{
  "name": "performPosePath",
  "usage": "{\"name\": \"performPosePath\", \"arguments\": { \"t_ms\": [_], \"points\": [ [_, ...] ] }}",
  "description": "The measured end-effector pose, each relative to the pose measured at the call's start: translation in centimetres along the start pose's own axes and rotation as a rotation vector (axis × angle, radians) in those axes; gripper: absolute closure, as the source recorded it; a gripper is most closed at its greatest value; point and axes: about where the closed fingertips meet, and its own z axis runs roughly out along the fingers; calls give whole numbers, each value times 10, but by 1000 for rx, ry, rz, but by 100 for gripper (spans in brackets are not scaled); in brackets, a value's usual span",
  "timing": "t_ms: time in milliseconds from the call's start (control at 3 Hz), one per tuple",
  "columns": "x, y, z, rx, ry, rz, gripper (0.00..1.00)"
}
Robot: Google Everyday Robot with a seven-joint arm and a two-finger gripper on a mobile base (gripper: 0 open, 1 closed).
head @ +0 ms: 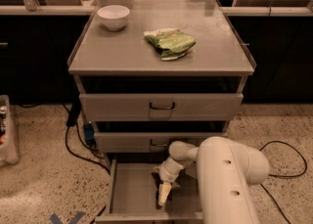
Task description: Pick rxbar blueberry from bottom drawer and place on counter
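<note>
The tool [164, 194] points down into the open bottom drawer [128, 189], gripping or not I cannot tell, apparently hiding the snack bar, which is probably light, thin and slick-wrapped, best pinched across its narrow width.

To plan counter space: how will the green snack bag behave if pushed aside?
The green snack bag looks crumpled and soft, so it would probably deform and slide, not roll. Lying flat, it likely weighs little. The gripper is in the bottom drawer.
</note>
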Motion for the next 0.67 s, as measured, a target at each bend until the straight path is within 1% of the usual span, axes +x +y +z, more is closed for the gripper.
{"name": "performPosePath", "arguments": {
  "t_ms": [333,667],
  "points": [
    [-14,4,-1,7,128,23,0],
    [-13,0,14,37,278,40,0]
  ]
}}
